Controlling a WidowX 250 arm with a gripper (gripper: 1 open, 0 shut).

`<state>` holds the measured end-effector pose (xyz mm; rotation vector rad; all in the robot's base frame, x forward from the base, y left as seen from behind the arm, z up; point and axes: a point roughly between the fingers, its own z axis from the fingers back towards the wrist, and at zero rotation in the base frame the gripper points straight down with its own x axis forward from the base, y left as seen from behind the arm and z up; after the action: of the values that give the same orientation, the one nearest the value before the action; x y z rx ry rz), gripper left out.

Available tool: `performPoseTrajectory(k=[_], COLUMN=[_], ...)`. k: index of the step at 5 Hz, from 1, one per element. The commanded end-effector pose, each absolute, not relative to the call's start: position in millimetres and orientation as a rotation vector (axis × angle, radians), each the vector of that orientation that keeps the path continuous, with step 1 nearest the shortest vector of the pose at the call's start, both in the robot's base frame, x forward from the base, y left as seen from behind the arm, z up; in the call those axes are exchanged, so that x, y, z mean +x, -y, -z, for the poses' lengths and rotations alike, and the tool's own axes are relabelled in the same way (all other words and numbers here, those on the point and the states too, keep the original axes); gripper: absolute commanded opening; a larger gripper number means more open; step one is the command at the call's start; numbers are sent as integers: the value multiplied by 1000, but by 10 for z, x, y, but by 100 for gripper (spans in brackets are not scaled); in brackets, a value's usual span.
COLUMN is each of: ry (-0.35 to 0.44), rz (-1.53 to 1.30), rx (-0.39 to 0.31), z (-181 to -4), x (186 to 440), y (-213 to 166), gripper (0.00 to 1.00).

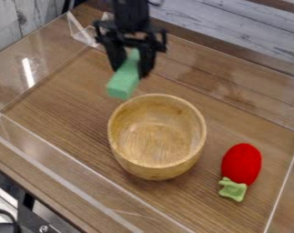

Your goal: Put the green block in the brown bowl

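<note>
Tool (132,55) grips the green block (125,78) above the wooden table (64,118), beside the brown bowl (157,136).

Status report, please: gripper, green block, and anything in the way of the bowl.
Gripper shut on green block, lifted off the table. Brown bowl empty, path clear. Red toy off to the side.

No text, label, brand, number or sign can be read anywhere in the view.
</note>
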<state>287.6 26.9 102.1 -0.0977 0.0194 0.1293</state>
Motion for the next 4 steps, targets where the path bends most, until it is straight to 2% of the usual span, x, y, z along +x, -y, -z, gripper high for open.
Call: performPoseTrajectory(k=[1,2,3,4], ry=[21,5,23,34], rz=[-107,-88,-79,-32], rx=[-85,-77,-76,-74], z=[-984,-788,-755,-717], x=[2772,2679,2581,2610], y=[128,293,273,224], gripper=[0,0,0,0])
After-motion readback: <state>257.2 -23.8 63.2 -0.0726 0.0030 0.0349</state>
